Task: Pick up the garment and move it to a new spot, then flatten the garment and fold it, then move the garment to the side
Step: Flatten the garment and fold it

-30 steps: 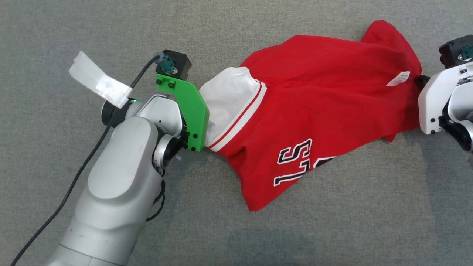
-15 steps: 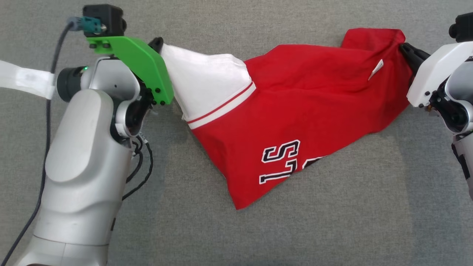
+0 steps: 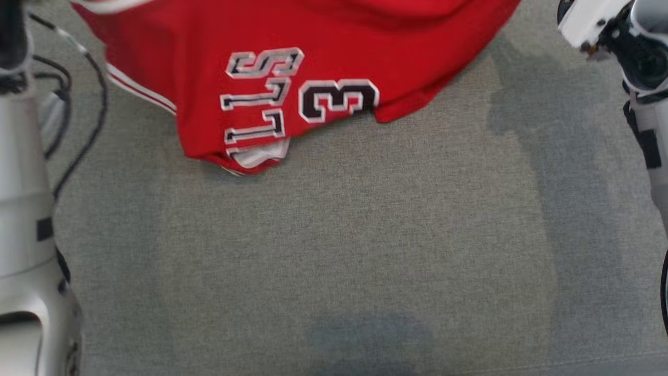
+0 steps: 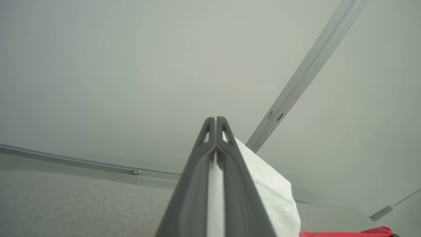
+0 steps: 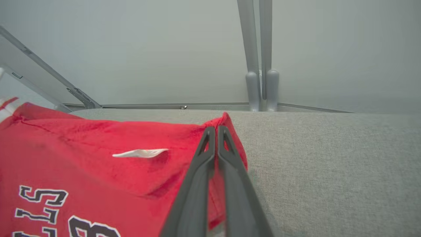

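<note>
Left gripper [image 4: 216,120]: jaws clamped on white panel of garment [image 4: 263,184]; right gripper [image 5: 216,130]: jaws clamped on its red edge; garment stretched between both over grey table [image 3: 365,235]

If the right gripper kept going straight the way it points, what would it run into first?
Past the red garment pinched in its shut jaws, the right gripper seems to aim at the pale wall left of the twin grey posts; depth unclear.
</note>
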Tool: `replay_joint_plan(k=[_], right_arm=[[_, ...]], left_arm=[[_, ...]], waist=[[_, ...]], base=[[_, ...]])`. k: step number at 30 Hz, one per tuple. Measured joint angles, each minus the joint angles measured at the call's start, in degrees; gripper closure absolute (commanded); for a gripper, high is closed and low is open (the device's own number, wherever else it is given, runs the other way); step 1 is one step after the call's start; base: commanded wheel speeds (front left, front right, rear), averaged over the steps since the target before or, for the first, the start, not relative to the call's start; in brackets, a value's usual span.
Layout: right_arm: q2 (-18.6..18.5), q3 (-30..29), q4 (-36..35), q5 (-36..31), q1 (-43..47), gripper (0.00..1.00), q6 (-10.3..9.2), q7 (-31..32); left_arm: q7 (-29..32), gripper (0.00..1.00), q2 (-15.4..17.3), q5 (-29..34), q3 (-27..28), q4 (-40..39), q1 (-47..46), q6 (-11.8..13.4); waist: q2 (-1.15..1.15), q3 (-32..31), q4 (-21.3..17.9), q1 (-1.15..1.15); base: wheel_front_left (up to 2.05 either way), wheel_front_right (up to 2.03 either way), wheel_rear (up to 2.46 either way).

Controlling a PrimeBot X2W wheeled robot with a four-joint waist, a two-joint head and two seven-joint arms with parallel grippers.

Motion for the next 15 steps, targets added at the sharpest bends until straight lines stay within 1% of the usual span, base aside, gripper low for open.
replay_joint_plan(k=[1, 3, 6, 8, 10, 11, 15], right_arm=[[0.3, 0.1, -0.2, 0.0, -1.6, 1.00, 0.00, 0.2], [0.7, 0.0, -0.4, -0.9, -4.9, 1.00, 0.00, 0.0], [2.1, -0.9, 0.0, -1.8, -9.5, 1.00, 0.00, -1.2], [2.8, -1.5, 1.0, -3.8, -12.6, 1.00, 0.00, -2.6], [3.3, -1.9, 2.4, -6.2, -16.0, 1.00, 0.00, -4.5], [4.4, -3.5, 4.4, -8.6, -19.1, 1.00, 0.00, -7.0], [7.3, -7.4, 8.3, -14.2, -25.2, 1.00, 0.00, -13.6]], left_arm=[[-1.6, 1.00, 0.6, 0.3, 0.9, -0.1, -1.8, 0.3], [-3.4, 1.00, 1.6, 0.9, 1.8, -0.1, -5.6, -0.3], [-6.8, 1.00, 1.9, 0.9, 2.6, 0.1, -12.0, -0.8], [-9.2, 1.00, 2.1, 1.3, 2.9, 0.5, -15.9, -1.3], [-12.1, 1.00, 2.0, 1.6, 3.6, 1.3, -19.9, -1.3], [-15.1, 1.00, 1.6, 1.6, 4.3, 2.2, -23.5, -1.4], [-21.4, 1.00, 1.2, 2.0, 5.4, 4.6, -29.1, -2.4]], waist=[[0.00, 0.7, -0.2, 0.00], [0.00, 2.2, -0.6, 0.00], [0.00, 4.5, -1.1, 0.00], [0.00, 5.9, -1.4, 0.00], [0.00, 7.2, -1.8, 0.00], [0.00, 8.3, -2.1, 0.00], [0.00, 9.4, -3.1, 0.01]], base=[[0.00, 0.00, 0.00], [0.00, 0.00, 0.00], [0.00, 0.00, 0.00], [0.00, 0.00, 0.00], [0.00, 0.00, 0.00], [0.00, 0.00, 0.00], [0.00, 0.00, 0.00]])
